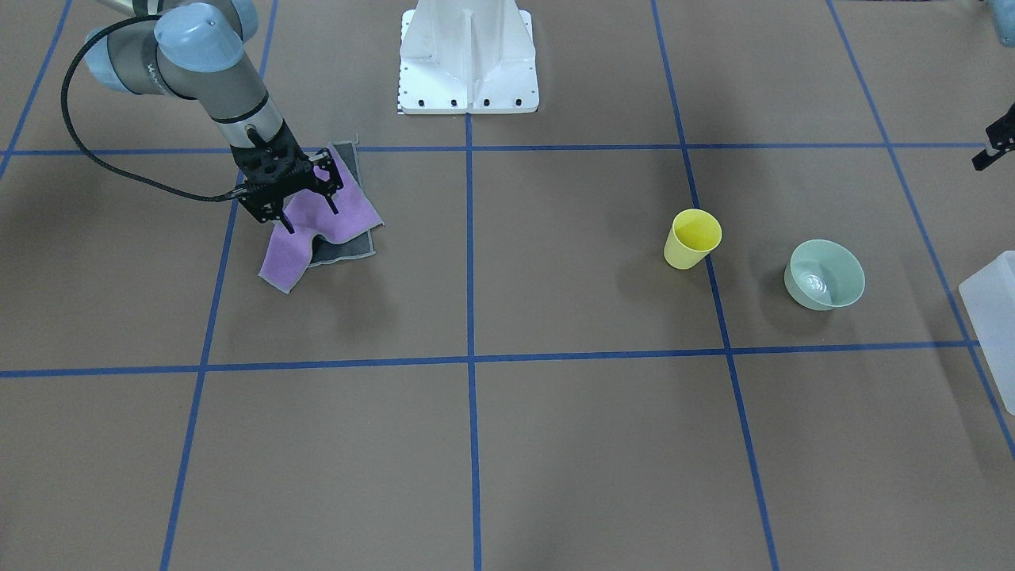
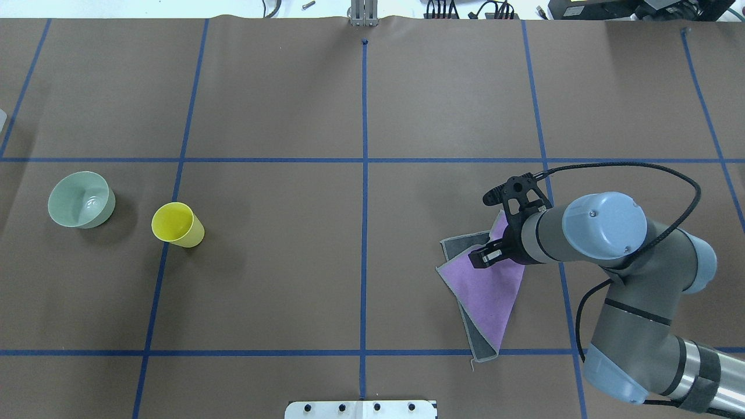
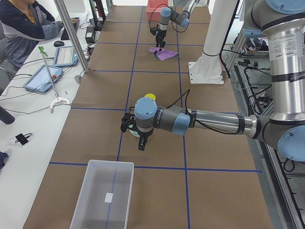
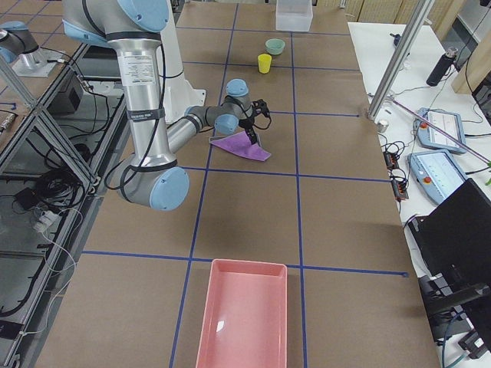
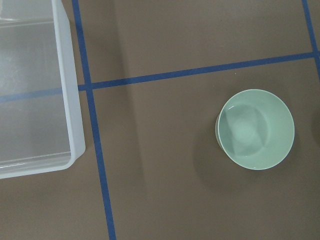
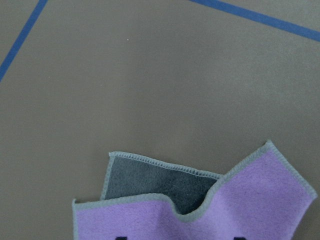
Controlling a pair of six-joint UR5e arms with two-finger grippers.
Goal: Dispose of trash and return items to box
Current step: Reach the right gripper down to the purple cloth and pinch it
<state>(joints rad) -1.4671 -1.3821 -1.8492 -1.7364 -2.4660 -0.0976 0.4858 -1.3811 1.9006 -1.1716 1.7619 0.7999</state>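
The lilac-and-grey cloth lies rumpled on the table; it also shows in the overhead view and the right wrist view. My right gripper hangs open just over it, one finger on each side of a raised fold. The yellow cup stands upright beside the mint-green bowl. The frosted box sits at the table's end. My left gripper hovers above the bowl, next to the box; it is open.
The white robot base stands at the middle of my side. A pink tray sits at the table's end on my right. Blue tape lines grid the brown table. An operator sits at a side desk.
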